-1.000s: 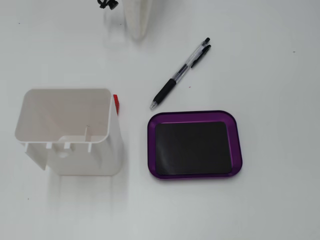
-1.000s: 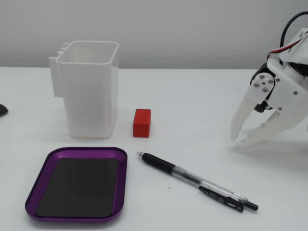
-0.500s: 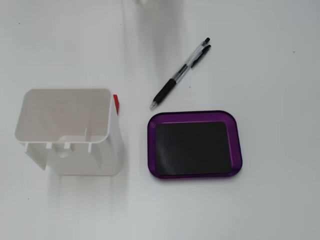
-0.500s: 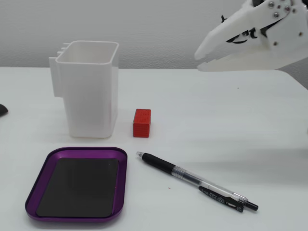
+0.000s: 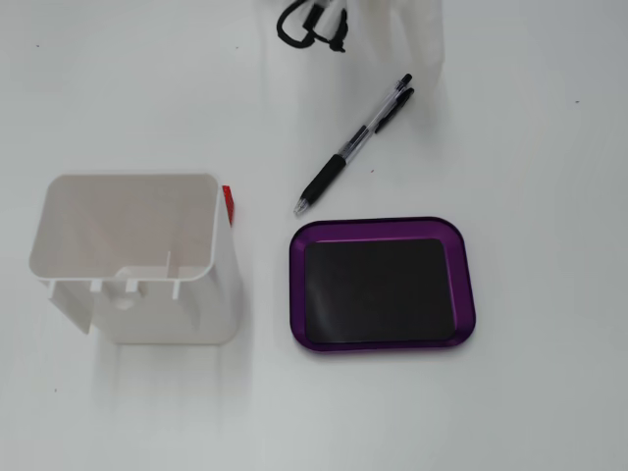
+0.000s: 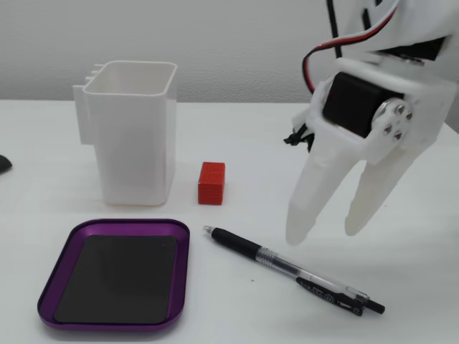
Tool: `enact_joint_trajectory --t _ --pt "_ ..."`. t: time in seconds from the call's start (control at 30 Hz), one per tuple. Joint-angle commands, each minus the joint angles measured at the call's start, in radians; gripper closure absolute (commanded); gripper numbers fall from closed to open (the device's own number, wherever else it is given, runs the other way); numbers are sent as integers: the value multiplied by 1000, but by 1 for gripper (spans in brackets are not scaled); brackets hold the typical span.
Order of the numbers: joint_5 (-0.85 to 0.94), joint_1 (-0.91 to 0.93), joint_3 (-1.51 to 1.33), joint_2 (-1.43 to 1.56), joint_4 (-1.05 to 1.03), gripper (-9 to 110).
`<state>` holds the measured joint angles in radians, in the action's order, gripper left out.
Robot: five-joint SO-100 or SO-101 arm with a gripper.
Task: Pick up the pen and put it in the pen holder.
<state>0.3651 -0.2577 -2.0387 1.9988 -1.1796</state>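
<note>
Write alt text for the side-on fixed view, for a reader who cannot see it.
A white robot pincer hangs open, fingertips down, above a clear-barrelled pen lying on a white table. To the left stand a tall white pen holder and a small red block, with a flat purple tray in front of them.

Bare white tabletop [image 6: 237, 136], plain wall: test bench

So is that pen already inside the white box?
No, the pen lies flat on the table beside the purple tray, outside the white box.
</note>
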Motion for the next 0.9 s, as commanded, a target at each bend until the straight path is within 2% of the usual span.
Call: enact_joint_trajectory --t 0.0,0.17,0.5,0.87 --pt "44 2 133 -120 -3 78" --pt "146 23 152 -221 25 78" --pt "279 247 127 -261 103 78" --pt "288 215 -104 -259 278 78"
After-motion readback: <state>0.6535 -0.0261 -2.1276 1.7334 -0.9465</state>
